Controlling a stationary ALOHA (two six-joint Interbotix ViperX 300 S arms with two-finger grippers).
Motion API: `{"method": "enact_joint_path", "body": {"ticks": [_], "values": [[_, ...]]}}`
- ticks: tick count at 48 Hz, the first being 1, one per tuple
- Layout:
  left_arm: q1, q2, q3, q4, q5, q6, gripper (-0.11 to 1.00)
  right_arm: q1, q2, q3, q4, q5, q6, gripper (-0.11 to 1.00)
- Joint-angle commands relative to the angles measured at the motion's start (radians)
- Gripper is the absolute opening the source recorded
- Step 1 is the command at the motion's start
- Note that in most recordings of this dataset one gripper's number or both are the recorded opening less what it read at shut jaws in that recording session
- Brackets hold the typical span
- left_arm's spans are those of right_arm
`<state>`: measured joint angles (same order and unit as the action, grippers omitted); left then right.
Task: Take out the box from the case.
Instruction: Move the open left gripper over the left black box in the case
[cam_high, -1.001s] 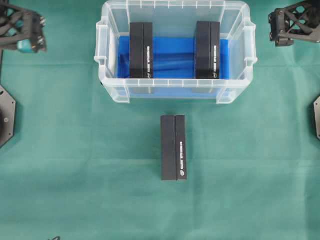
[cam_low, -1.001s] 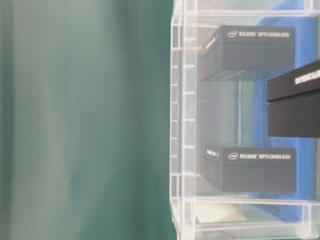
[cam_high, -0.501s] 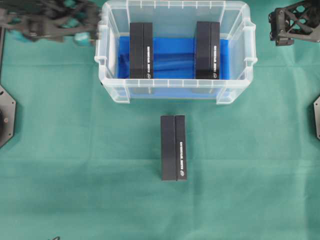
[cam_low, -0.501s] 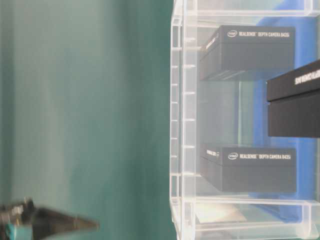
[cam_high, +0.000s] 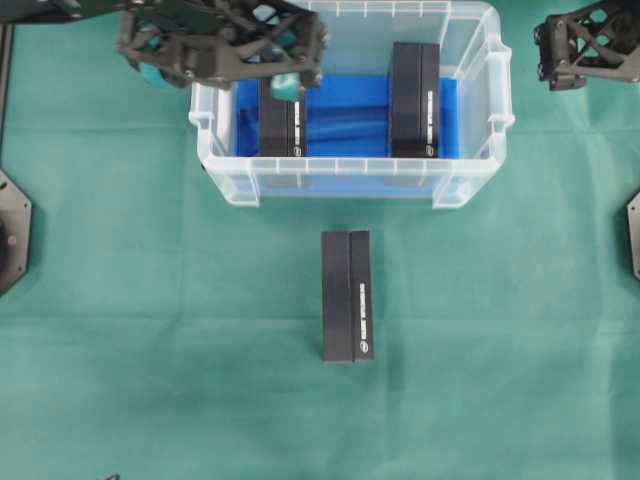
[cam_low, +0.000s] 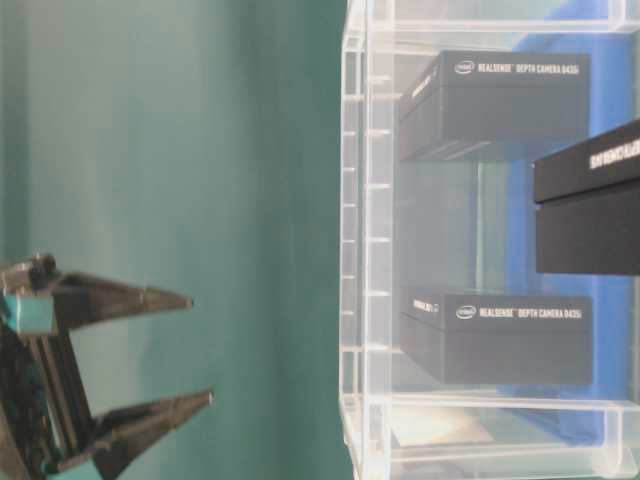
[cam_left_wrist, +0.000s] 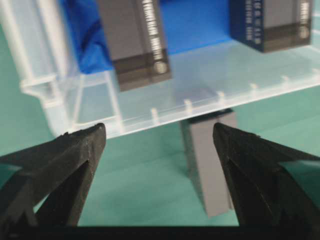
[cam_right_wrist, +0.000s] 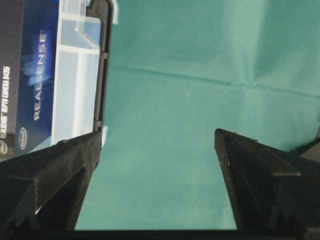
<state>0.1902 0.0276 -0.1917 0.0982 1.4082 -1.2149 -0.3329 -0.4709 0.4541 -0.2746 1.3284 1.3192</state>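
— Boxes first: how many, and where are they?

— Three long black cardboard boxes with white lettering. Two lie inside the large clear plastic case, the one with the ribbed rim and blue lining on its floor. The left box in the case sits towards the left wall, partly covered from above by the arm. The right box in the case lies parallel to it, well apart, with bare blue lining between them.

— And the third?

— The box on the cloth lies outside, on the green tablecloth, near side of the case and about level with its middle, not touching it.

— What is the left gripper doing?

— It hangs over the far-left part of the case, above the far end of the left box. In the table-level view its two black fingers stand wide apart with nothing between them. Its own wrist camera looks down past the spread fingertips at the near rim of the case, the left box inside, and the outside box beyond.

— Is it touching the box?

— I cannot tell its height from above; no contact shows.

— The right gripper?

— Off at the far right, beside the case and clear of it. Its wrist view shows the jaws spread wide, empty, over bare cloth, with the case wall at the left edge.
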Motion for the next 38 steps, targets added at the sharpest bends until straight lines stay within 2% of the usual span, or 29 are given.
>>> {"method": "enact_joint_path", "body": {"ticks": [1,11,28,38], "values": [[0.0,0.008,-0.052,0.005,-0.002,-0.002,0.92,0.0,-0.005,-0.009,-0.005,-0.011,-0.002,0.91],[-0.002,0.051,-0.084,0.028,-0.002,-0.002,0.92,0.0,-0.005,-0.009,-0.005,-0.02,-0.003,0.91],[0.003,0.063,-0.078,0.077,0.005,-0.006,0.92,0.0,-0.005,-0.008,-0.005,-0.021,-0.002,0.91],[0.005,0.064,-0.078,0.077,0.014,-0.008,0.92,0.0,-0.005,-0.008,-0.005,-0.021,-0.003,0.91]]}}
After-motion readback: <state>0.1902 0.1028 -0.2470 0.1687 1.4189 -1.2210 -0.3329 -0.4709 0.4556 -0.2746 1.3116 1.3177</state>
